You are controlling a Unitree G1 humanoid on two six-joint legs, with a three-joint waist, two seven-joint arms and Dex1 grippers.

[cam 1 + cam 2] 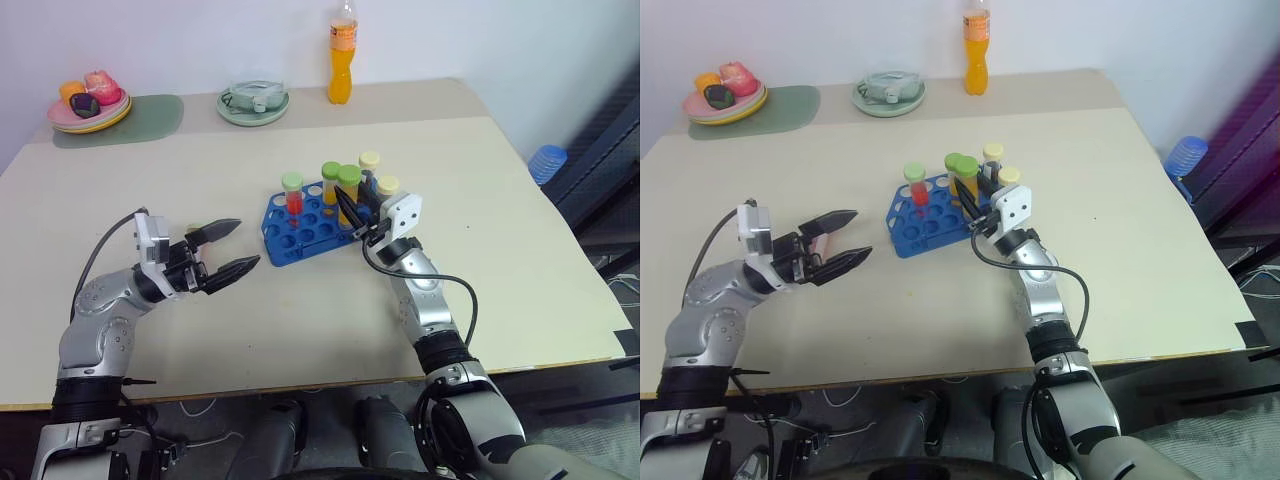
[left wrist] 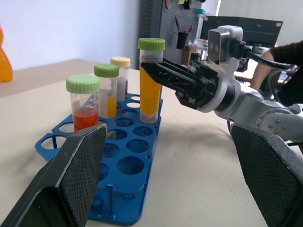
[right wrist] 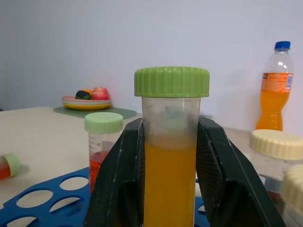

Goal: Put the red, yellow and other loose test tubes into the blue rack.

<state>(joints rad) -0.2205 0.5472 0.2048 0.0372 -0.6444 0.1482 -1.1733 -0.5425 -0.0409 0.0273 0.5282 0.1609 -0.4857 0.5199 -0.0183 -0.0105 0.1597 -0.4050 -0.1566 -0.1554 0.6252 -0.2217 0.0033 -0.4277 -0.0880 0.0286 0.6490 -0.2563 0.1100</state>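
Blue rack [image 1: 305, 222] mid-table, several capped tubes standing in it. Right gripper [image 1: 350, 212] clamped on the yellow tube [image 3: 171, 156], which is held up over the rack's right side, not yet in a hole. Left gripper [image 1: 228, 249] wide, empty, near-left of the rack. Risk: a crooked release tips the tube against its neighbours or drags the light rack.

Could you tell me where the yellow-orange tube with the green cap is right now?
The yellow-orange tube is held upright over the blue rack, clamped by the right end effector, beside the red-liquid tube, mid-table in the head views.
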